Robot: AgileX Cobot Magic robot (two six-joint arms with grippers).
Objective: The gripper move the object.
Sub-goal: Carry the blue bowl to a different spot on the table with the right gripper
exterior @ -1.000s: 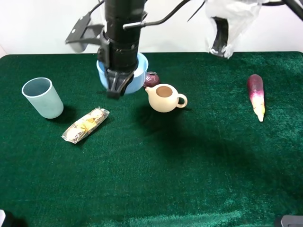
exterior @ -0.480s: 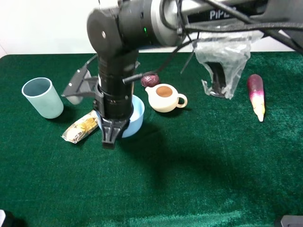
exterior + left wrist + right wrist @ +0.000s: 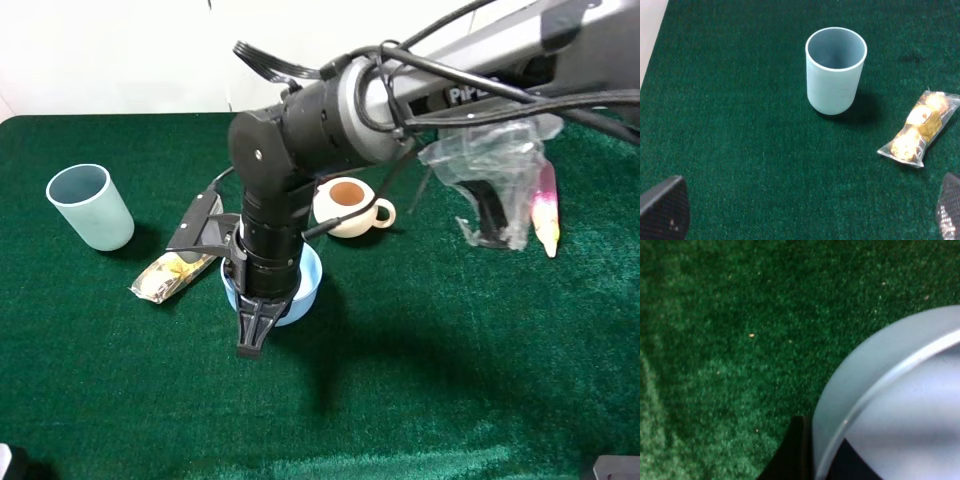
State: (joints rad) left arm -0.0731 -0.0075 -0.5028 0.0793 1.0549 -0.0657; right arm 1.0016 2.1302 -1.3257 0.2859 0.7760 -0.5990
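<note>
Right jaws: shut tight on the rim of the bowl (image 3: 309, 283) (image 3: 900, 390), pointing straight down at the table (image 3: 450, 380) (image 3: 740, 150). In the right wrist view one black tip presses against the bowl's outer wall.
Bowl: light blue with a pale inside, left of the table's middle. It is just right of the snack packet (image 3: 175, 270) (image 3: 917, 130) and on the near side of the teapot (image 3: 350, 208).
Bowl's footing: hard to judge under the arm; it may sit on the cloth or hang just above it.
Right arm (image 3: 300, 160): bulky and black, reaching in from the far right across the middle, and covering most of the bowl.
Left jaws: wide apart with nothing between them, above bare cloth near the cup (image 3: 90, 207) (image 3: 835, 70).
Cup: pale blue-grey, upright, far left, well apart from the bowl.
Snack packet: clear wrapper with golden pieces, lying flat between cup and bowl.
Teapot: cream, lid off, upright, handle to the right.
Vegetable (image 3: 546, 215): purple and white, far right, partly behind the clear plastic wrap (image 3: 490, 165) hanging from the arm.
Table: covered in dark green cloth.
</note>
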